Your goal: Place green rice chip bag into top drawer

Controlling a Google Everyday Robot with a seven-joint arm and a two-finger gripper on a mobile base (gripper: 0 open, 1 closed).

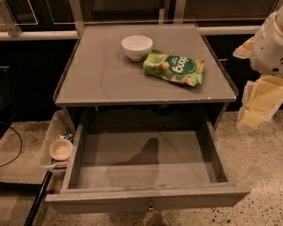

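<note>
This looks like an indoor work or test area with a pantry feel, not a home. The grey table (101,75) stands on a speckled stone-like floor (256,176), with dark panels (119,9) in pale frames just behind it and a black cable (21,148) on the floor to its left. On the table sit a white bowl (137,46) and a green rice chip bag (174,67), and its top drawer (146,197) stands open below. A translucent plastic bin (54,126) is against the table's left side, and the robot's gripper (258,103) hangs off its right edge.

Glossy green rice chip bag (174,67), matt top drawer (110,156), plastic gripper (258,103) far right
</note>
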